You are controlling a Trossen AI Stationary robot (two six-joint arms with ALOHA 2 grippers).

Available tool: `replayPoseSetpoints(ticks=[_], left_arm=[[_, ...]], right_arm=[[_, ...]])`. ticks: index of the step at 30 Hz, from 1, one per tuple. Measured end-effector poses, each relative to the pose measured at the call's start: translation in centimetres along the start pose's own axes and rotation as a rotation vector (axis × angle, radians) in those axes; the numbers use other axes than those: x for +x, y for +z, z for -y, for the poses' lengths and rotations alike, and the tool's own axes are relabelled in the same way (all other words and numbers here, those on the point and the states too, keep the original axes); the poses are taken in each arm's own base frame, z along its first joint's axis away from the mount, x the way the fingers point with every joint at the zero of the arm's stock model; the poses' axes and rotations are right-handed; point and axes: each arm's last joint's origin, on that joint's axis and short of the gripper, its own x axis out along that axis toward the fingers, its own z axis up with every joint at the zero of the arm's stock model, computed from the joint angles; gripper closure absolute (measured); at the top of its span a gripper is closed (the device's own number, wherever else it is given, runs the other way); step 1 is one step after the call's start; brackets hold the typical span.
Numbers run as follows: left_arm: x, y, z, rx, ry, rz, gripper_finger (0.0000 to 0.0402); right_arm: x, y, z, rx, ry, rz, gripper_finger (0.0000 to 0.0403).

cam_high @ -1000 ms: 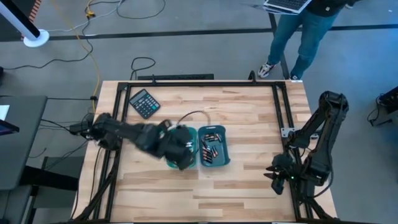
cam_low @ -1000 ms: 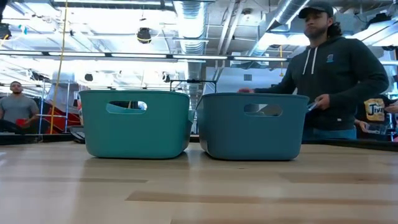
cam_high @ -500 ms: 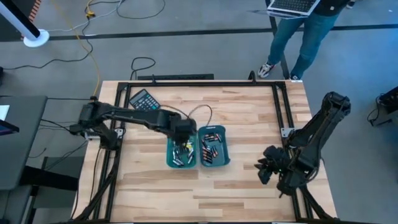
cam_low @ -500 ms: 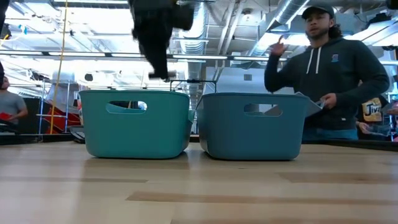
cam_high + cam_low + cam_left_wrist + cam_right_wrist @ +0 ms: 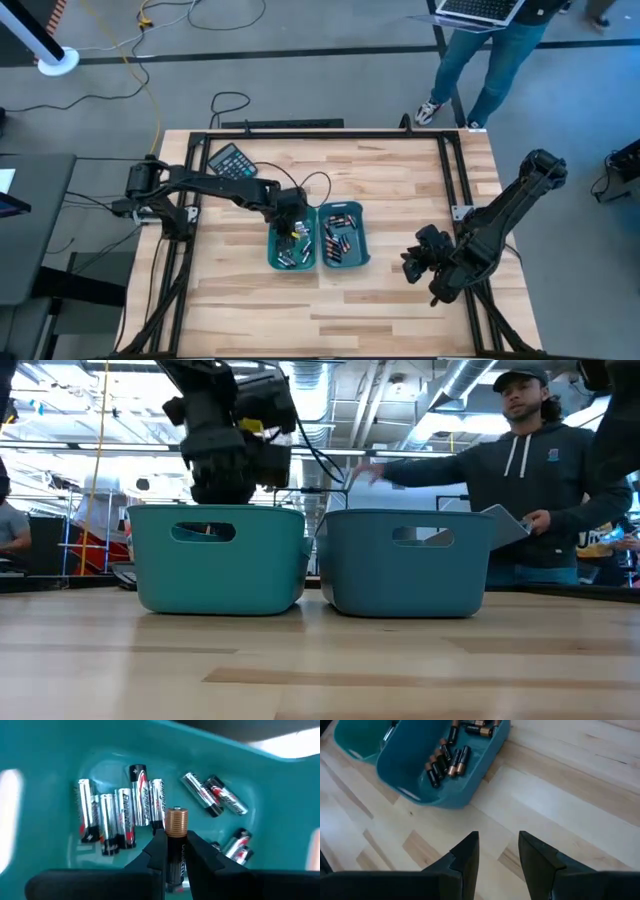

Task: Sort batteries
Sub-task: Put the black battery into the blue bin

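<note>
Two teal bins stand side by side at the table's middle. The left bin [image 5: 290, 248] holds silvery batteries [image 5: 120, 815]; the right bin [image 5: 343, 238] holds dark batteries with copper ends [image 5: 445, 762]. My left gripper [image 5: 176, 851] hangs over the left bin [image 5: 215, 560], shut on a dark battery with a copper end [image 5: 176, 820]. In the low view it [image 5: 225, 485] stands at the bin's top rim. My right gripper [image 5: 497, 852] is open over bare wood right of the bins [image 5: 412, 265]. My left gripper pinches the battery's dark body [image 5: 173, 854] between its two fingers [image 5: 156, 851]. The copper end sticks out past the fingertips, so the battery lies along the fingers. They slant down from above into the left bin. The battery is clear of the bin's floor and the cells there.
A black calculator [image 5: 232, 162] lies at the far left of the table. A black frame [image 5: 300, 132] runs round the table's edges. A person [image 5: 545, 480] stands beyond the far right corner. Bare wood lies on the near side of the bins.
My left gripper has swung over the left bin and come down to its rim, tipping more steeply downward. My right gripper has swung toward the table's left, closer to the bins, staying open.
</note>
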Motion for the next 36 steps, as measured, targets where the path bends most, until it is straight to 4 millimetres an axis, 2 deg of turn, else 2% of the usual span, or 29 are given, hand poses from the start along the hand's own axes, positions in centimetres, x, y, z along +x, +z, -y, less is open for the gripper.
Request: replayPoseSetpoints(ticks=[4, 8, 15, 22, 27, 32, 36], left_arm=[[1.4, -0.2, -0.4, -0.001, 0.021, -0.052, 0.0365], [2.0, -0.4, -0.6, -0.007, 0.046, -0.074, 0.0365], [1.3, 0.4, -0.3, 0.000, 0.045, -0.064, 0.0365], [-0.4, 2.0, 0.3, 0.004, 0.047, -0.051, 0.0365], [-2.7, 3.8, 1.0, 0.010, 0.080, -0.041, 0.0365], [-5.3, 6.1, 1.9, 0.048, 0.102, 0.043, 0.0365], [-6.3, 7.4, 2.3, 0.050, 0.110, 0.083, 0.0365]], right_arm=[[0.2, 0.2, -0.1, 0.014, -0.005, 0.004, 0.0251], [0.3, 0.4, -0.1, 0.022, -0.011, 0.008, 0.0251], [0.3, 0.4, -0.1, 0.023, -0.011, 0.008, 0.0251], [0.3, 0.4, -0.1, 0.023, -0.010, 0.008, 0.0251], [0.3, 0.4, -0.1, 0.023, -0.010, 0.007, 0.0251], [0.3, 0.4, -0.1, 0.006, -0.010, 0.007, 0.0251], [0.3, 0.4, -0.1, -0.010, -0.010, 0.007, 0.0251]])
